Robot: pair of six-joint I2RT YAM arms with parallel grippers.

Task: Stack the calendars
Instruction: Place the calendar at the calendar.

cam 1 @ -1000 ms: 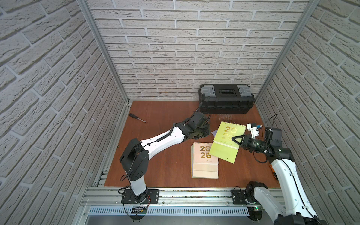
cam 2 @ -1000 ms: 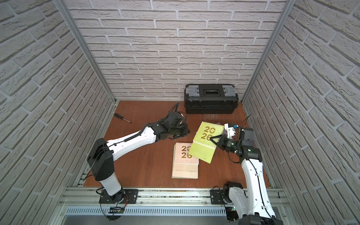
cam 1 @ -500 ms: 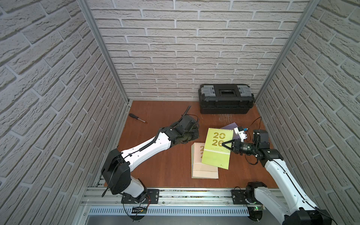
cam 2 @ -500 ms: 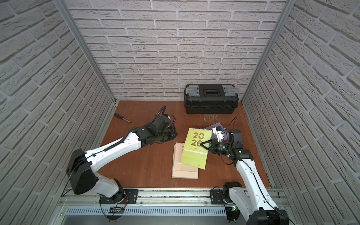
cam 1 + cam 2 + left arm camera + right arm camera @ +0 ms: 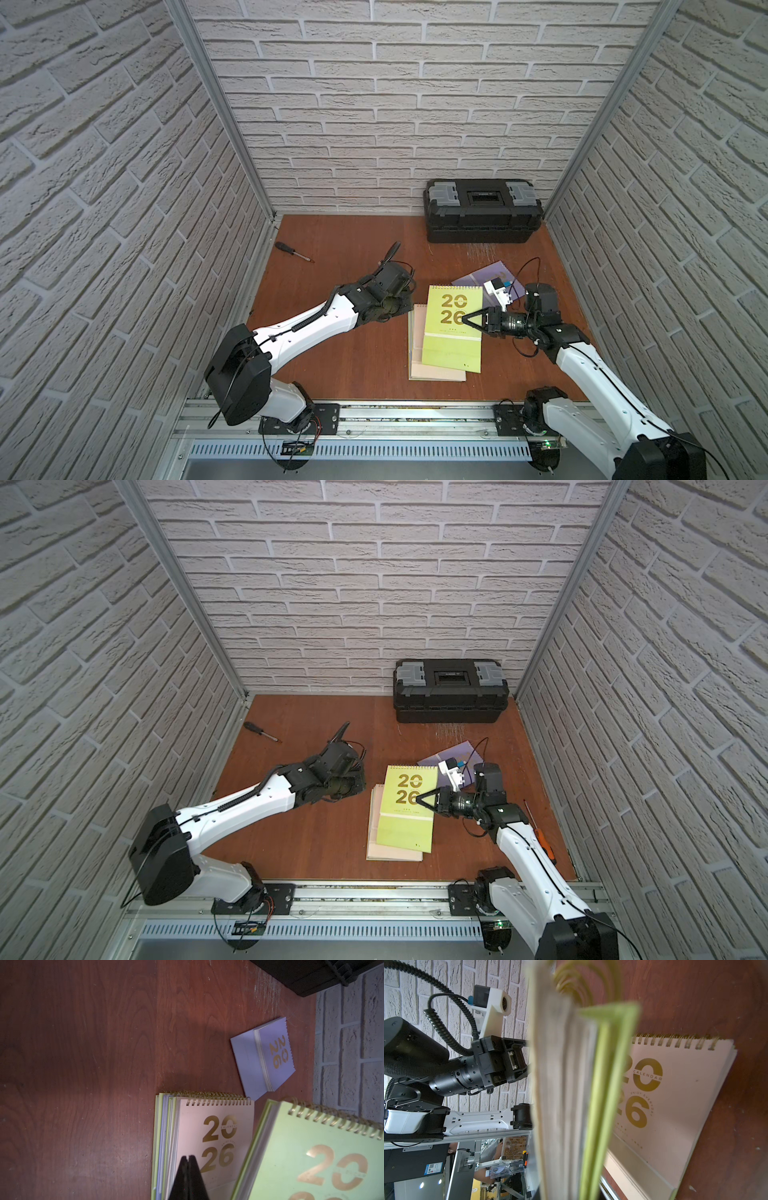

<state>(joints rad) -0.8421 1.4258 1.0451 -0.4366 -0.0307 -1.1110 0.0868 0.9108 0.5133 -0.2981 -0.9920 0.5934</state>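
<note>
Green calendar hangs offset over the stack, right jaws clamped on it, left jaws together and empty. Let go now and it probably lands crooked.

Both top views sit high above the near edge of the table, side by side, facing steeply down toward the back wall. Each takes in the whole table, including the toolbox at the far right corner.

The left wrist camera looks down on the table from close range, past the closed tips of the left gripper. It covers the peach-pink calendar, lime calendar and lavender calendar.

The right wrist camera sits almost against the lime calendar's edge, which is blurred, and faces the left arm.

Both wrist views share the peach-pink cover.
</note>
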